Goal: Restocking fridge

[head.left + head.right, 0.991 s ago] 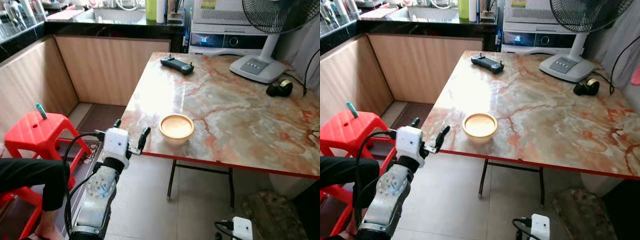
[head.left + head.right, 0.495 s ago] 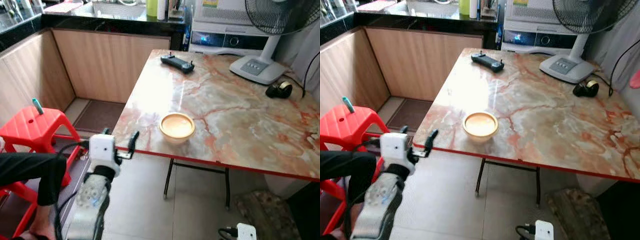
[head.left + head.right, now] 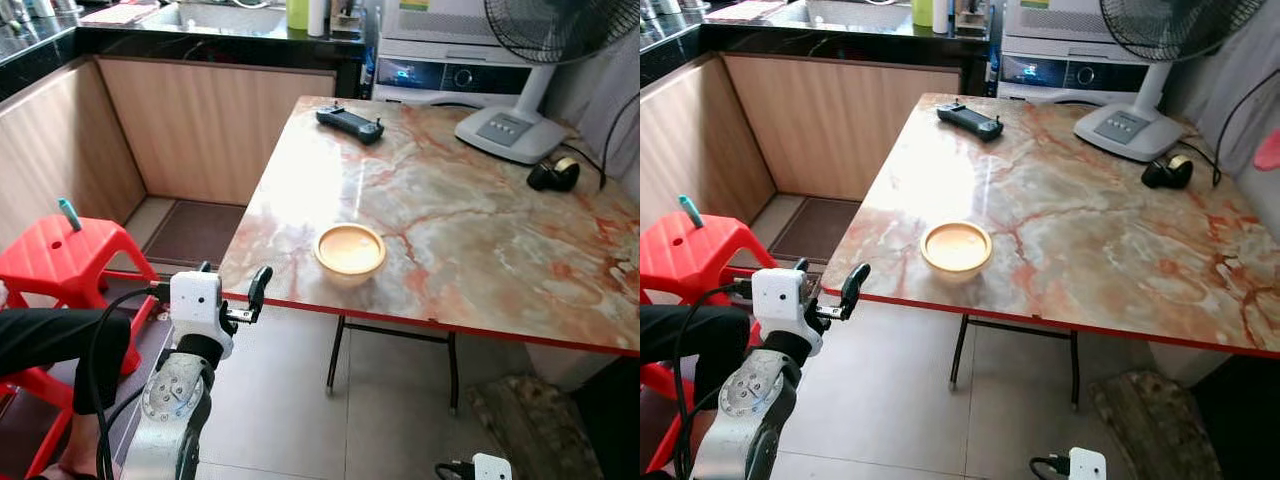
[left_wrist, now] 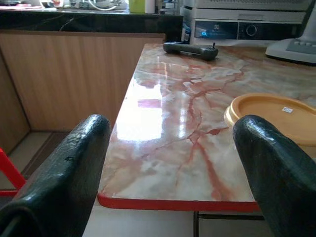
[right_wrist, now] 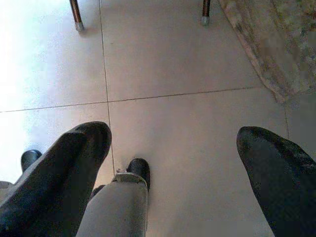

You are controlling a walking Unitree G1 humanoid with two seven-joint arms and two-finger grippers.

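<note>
Marble patterned the table [image 3: 470, 220], a red-edged top in orange and cream standing on thin metal legs over a pale tiled floor [image 3: 290, 400]. The yellow bowl [image 3: 350, 250] sat near the table's front edge, toward its front-left corner, upright and alone on that stretch of the top. The left gripper [image 3: 232, 290] was raised just off the front-left corner of the table, well above the red edge and touching nothing; its 2 black fingers [image 4: 74, 163] stood wide apart with nothing between them. From the left wrist view, the fingers framed the table corner, and the bowl [image 4: 276, 111] lay just beyond the edge on the side of 1 finger, its rim clear of the gripper.

At the far-left corner of the table lay a black controller [image 3: 350, 122]. A white fan base [image 3: 512, 130] stood near the far-right corner, and a small black object [image 3: 553, 175] rested beside it at the right edge with a cable trailing away. A white appliance [image 3: 450, 70] stood behind the table's far edge. A black counter [image 3: 200, 40] with wood-panelled sides ran along the wall to the left. A red plastic stool [image 3: 60, 250] stood on the floor left of the robot, and a person's dark-trousered leg [image 3: 50, 340] reached in beside it.

The right gripper [image 5: 173, 168] hung low, pointed at the floor, its 2 fingers spread apart and empty.
</note>
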